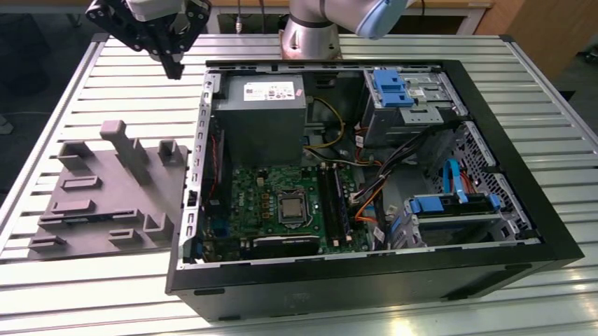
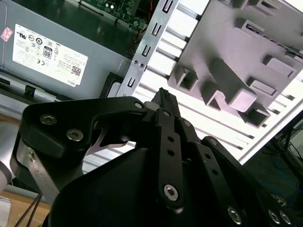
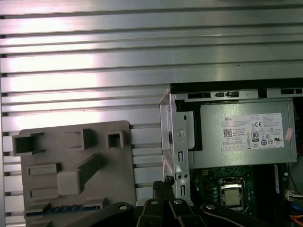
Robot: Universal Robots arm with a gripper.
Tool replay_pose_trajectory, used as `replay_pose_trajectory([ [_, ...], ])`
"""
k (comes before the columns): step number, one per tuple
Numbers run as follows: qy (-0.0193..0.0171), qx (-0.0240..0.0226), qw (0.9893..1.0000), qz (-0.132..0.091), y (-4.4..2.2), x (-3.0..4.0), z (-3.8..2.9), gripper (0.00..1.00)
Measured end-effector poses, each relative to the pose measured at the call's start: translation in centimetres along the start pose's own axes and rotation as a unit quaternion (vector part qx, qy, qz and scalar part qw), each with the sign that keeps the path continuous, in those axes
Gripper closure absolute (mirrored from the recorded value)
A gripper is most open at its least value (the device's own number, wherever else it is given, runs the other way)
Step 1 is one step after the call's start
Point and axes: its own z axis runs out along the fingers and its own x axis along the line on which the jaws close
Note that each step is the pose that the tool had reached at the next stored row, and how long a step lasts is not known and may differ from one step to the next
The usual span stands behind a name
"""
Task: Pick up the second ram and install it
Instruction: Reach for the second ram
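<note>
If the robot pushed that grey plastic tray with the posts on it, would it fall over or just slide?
Probably slide: the grey tray lies flat and wide on the ribbed metal table, so tipping seems unlikely. It looks like stiff moulded plastic, so it likely would not bend. The ribs might make it catch a little.

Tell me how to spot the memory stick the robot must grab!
Find the grey tray on the slatted table, beside the open computer case. The memory stick stands on its long edge in it: a thin dark strip, unlike the chunky grey posts.
</note>
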Motion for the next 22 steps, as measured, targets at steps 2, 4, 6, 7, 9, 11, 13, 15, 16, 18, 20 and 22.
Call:
replay_pose_trajectory([
  [2,0.0,0.0,1.0,0.0,-0.01,0.07,0.0,0.89],
  [4,0.0,0.0,1.0,0.0,-0.01,0.14,0.0,0.89],
  [6,0.0,0.0,1.0,0.0,-0.02,0.21,0.0,0.89],
  [7,0.0,0.0,1.0,0.0,-0.02,0.25,0.0,0.89],
  [9,0.0,0.0,1.0,0.0,-0.03,0.31,-0.01,0.89],
  [11,0.0,0.0,1.0,0.0,-0.03,0.38,-0.01,0.89],
  [13,0.0,0.0,1.0,0.0,-0.04,0.45,-0.01,0.89],
  [15,0.0,0.0,1.0,0.0,-0.04,0.52,-0.01,0.89],
  [16,-0.0001,0.0,1.0,0.0,-0.04,0.55,-0.01,0.89],
  [18,0.0,0.0,1.0,0.0,-0.05,0.62,-0.02,0.89],
  [20,0.0,0.0,1.0,0.0,-0.05,0.68,-0.02,0.89],
  [22,0.0,0.0,1.0,0.0,-0.06,0.74,-0.02,0.89],
])
